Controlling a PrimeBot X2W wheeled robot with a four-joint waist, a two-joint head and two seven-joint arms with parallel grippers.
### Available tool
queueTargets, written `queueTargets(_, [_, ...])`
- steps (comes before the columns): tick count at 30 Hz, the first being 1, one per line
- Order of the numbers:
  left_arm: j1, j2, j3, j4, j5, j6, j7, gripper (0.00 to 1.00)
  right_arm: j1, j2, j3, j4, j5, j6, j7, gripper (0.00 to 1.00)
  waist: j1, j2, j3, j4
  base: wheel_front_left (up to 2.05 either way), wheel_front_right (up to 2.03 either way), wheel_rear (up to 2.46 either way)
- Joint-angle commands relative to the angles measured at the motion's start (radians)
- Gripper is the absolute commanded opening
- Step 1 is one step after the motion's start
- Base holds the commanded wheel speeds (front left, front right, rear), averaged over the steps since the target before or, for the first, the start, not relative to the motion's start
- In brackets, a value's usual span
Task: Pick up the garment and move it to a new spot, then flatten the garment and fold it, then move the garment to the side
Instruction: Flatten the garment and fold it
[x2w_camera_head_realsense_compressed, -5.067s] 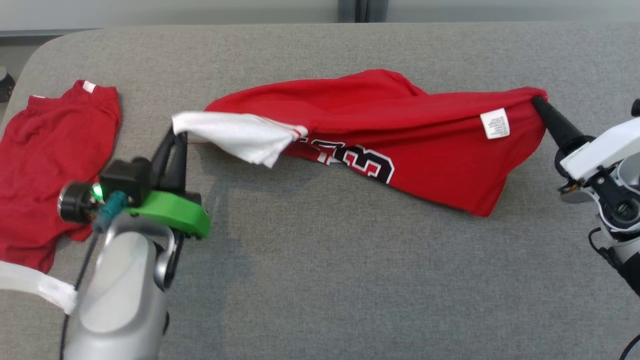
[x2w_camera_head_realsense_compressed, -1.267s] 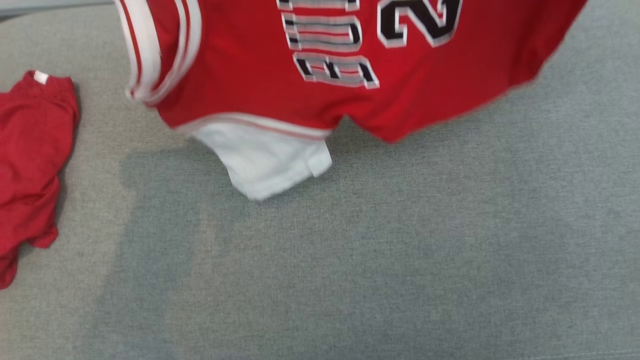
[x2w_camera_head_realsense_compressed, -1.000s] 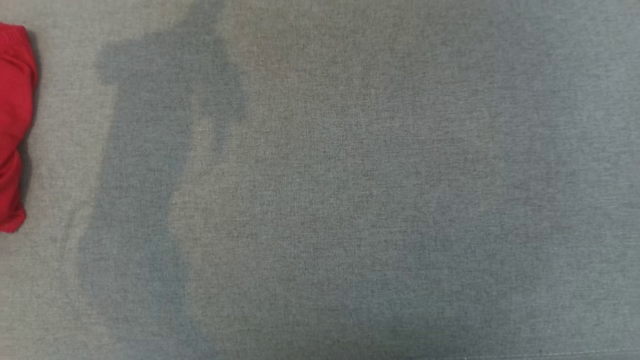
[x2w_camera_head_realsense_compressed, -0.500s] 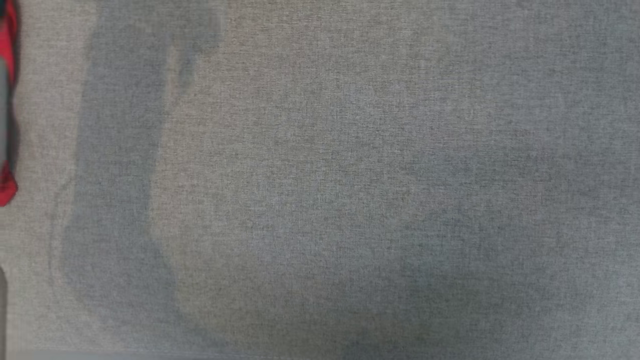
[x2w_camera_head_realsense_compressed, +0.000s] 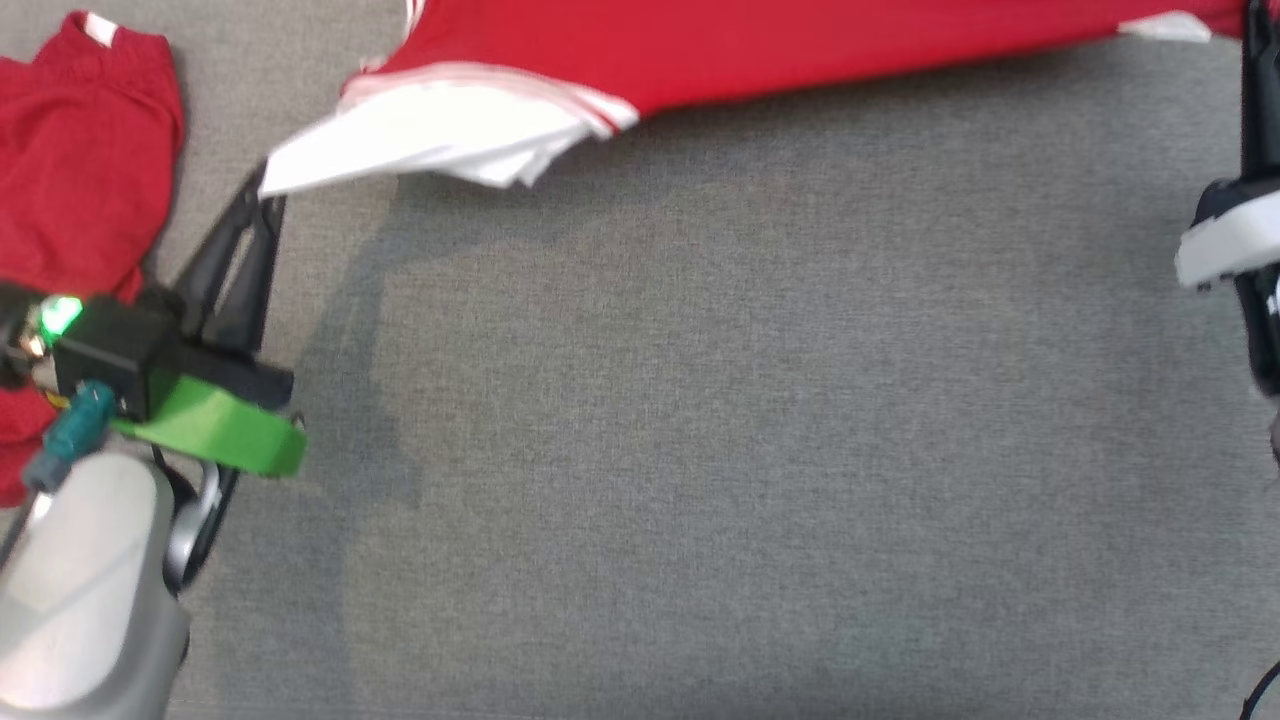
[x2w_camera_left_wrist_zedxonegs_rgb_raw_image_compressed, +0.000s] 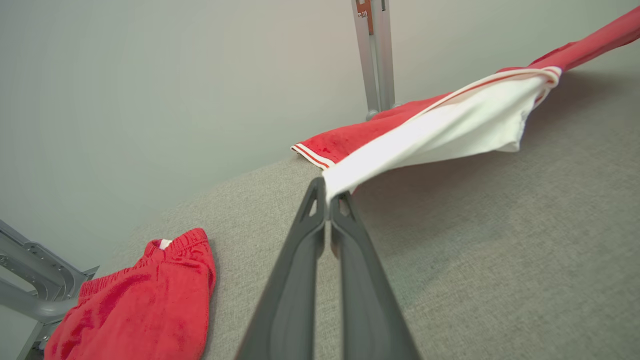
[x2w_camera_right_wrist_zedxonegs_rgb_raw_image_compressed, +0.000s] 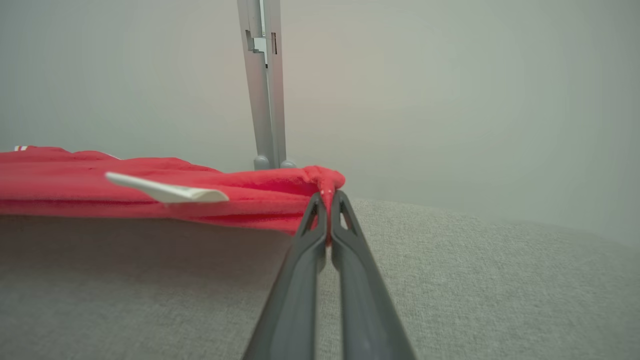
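head view: left gripper (x2w_camera_head_realsense_compressed: 266, 196) pinches the garment (x2w_camera_head_realsense_compressed: 760, 45).

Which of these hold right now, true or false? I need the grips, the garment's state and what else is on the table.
1. The left gripper is shut on the white part of the jersey. True.
2. The right gripper is open and holds nothing. False: it is shut on a bunched red edge of the jersey.
3. The jersey is folded into a neat stack. False: it is stretched between the two grippers.
4. Red shorts lie on the grey table at the robot's left. True.
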Motion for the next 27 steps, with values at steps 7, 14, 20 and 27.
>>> queueTargets(7, [0.313,-0.041,0.046,-0.07,-0.028,0.06,-0.001,0.0,0.25,0.049,-0.05,-0.06,0.024,-0.004,-0.003,0.0,0.0,0.0,-0.252,-0.081,0.0,0.0,0.0])
queueTargets(14, [0.487,-0.097,0.092,-0.107,-0.02,0.087,0.0,0.0,0.457,0.072,-0.106,-0.149,-0.003,-0.004,-0.003,0.0,0.0,0.0,-0.312,-0.075,0.0,0.0,0.0])
queueTargets(20, [0.611,-0.132,0.131,-0.133,0.007,0.091,0.0,0.0,0.645,0.106,-0.146,-0.26,-0.037,-0.004,-0.003,0.0,0.0,0.0,-0.348,-0.075,0.0,0.0,0.0])
queueTargets(27, [0.639,-0.142,0.134,-0.133,0.03,0.075,0.0,0.0,0.703,0.141,-0.152,-0.295,-0.025,-0.004,-0.003,0.0,0.0,0.0,-0.352,-0.078,0.0,0.0,0.0])
